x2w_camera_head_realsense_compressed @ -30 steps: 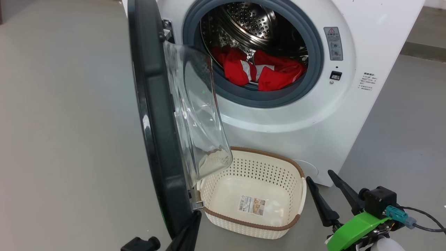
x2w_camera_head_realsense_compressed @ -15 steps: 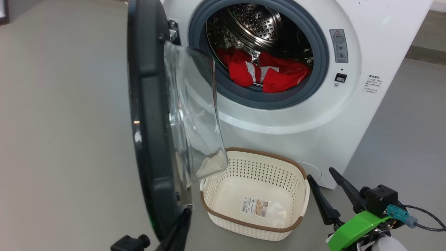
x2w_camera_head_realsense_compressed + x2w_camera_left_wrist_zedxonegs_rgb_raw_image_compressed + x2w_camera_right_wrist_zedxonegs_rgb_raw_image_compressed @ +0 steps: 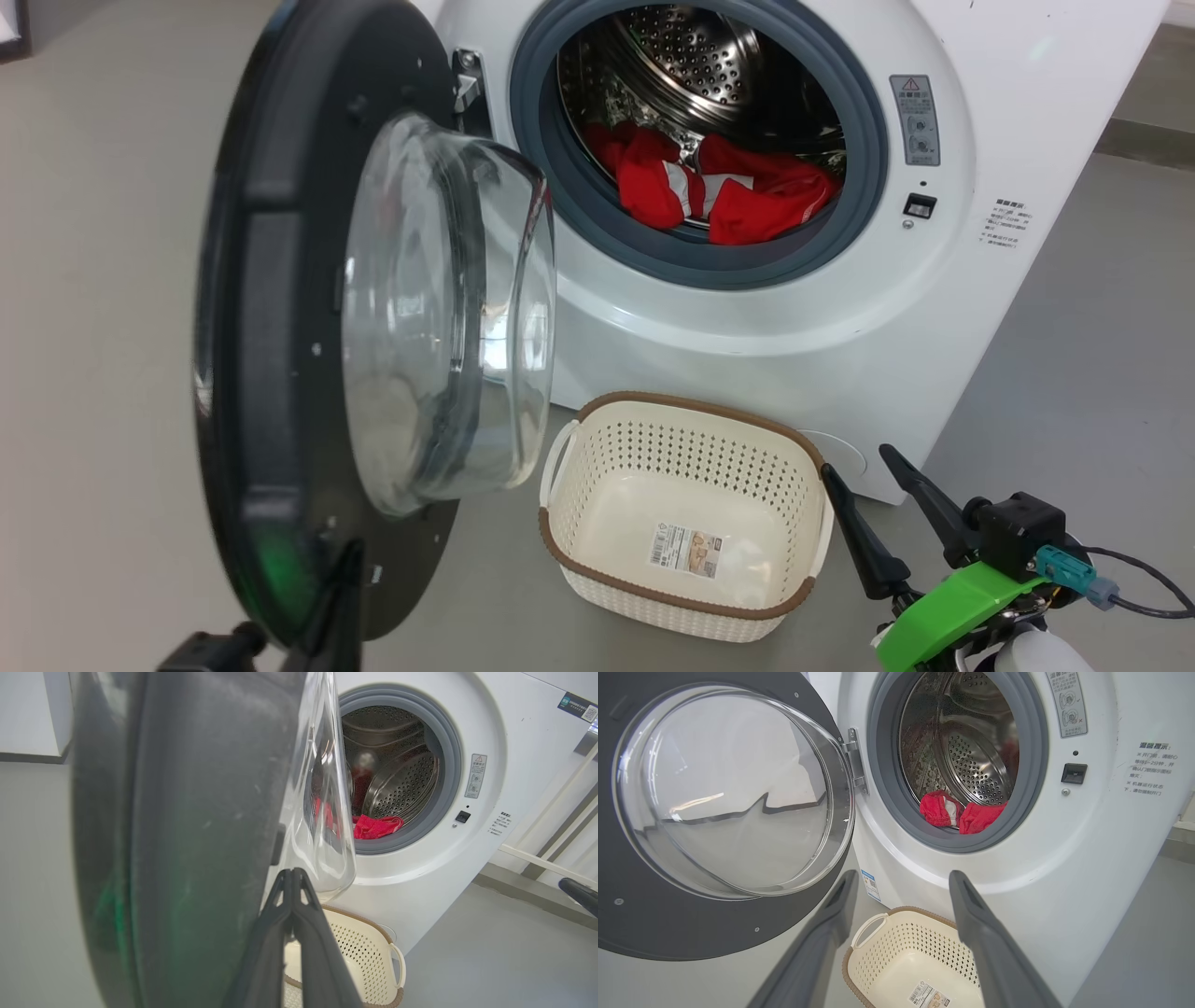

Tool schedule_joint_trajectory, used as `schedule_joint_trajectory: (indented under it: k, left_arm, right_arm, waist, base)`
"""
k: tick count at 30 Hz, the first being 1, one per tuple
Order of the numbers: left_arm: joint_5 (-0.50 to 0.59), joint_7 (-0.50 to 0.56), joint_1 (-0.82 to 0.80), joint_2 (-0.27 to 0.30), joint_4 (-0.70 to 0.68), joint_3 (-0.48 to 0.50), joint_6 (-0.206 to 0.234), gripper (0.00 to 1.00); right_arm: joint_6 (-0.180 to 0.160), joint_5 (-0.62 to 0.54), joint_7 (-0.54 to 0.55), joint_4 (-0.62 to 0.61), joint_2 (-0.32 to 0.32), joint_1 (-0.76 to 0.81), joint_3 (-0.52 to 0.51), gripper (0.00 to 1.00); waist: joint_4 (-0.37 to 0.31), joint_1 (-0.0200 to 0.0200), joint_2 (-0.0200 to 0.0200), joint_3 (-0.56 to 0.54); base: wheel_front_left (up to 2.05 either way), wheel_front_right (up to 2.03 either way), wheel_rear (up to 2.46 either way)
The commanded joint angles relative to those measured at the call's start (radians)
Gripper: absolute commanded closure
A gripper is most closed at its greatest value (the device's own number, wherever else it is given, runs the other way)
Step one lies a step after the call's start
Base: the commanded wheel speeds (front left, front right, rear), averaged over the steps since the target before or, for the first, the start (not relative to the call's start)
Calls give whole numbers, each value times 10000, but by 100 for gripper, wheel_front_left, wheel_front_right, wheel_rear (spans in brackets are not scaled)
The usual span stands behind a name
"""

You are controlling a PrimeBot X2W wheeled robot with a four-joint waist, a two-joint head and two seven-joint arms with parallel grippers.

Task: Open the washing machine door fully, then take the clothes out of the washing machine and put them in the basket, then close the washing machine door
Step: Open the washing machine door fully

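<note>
Left gripper has its fingers pressed together by the lower rim of the door, right gripper stands with fingers wide apart just beside the basket, and the red clothes lie inside the washer, door swung open.

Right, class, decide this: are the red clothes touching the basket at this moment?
Apart. The head view shows the clothes lying in the drum, the basket on the floor below, and the washing machine front's white panel between them.

Black-rimmed door standing open, red clothes inside white washing machine, cream basket in front.
</note>
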Motion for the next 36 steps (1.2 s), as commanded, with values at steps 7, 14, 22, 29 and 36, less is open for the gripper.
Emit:
schedule_joint_trajectory:
  k: [7,14,22,29,36]
  left_arm:
    - [-95,-172,-424,917,-206,1381,565,100]
    - [-86,-229,-811,1556,291,1999,676,100]
    - [-189,-467,-1509,2204,1399,2747,657,100]
    - [-280,-684,-2095,2664,2604,3349,520,100]
    - [-203,-802,-2714,3142,3903,3902,248,100]
  right_arm:
    - [16,-36,-120,-309,-7,-314,235,0]
    - [16,-70,-120,-358,-50,-344,273,0]
    - [16,-83,-120,-363,-134,-480,396,0]
    - [16,-110,-120,-368,-181,-567,479,0]
    - [16,-153,-120,-426,-269,-681,464,0]
  waist:
    - [-26,0,0,44]
    - [-112,0,0,197]
    - [-412,0,0,440]
    - [-738,0,0,645]
    - [-1052,0,0,876]
  base:
    - [0,0,0]
    - [0,0,0]
    - [0,0,0]
    - [0,0,0]
    - [0,0,0]
